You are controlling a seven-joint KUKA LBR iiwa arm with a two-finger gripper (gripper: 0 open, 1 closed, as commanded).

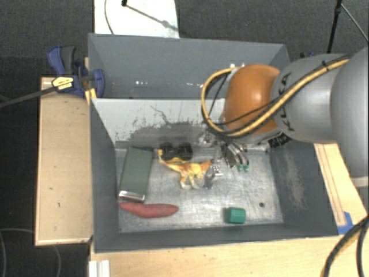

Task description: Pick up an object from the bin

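My gripper [215,171] hangs low in the middle of the bin, under the orange wrist cover. Its tip is right at the right end of a yellow and orange toy animal [187,168] lying on the bin floor. Whether it touches the toy I cannot tell. A small black thing [175,151] lies just behind the toy, towards the back wall. A green cube [234,214] sits near the front wall, below and to the right of the gripper.
A dark grey-green flat block [135,172] lies along the left side. A red elongated thing [150,210] rests in the front left corner. The arm and its cables cover the bin's back right part.
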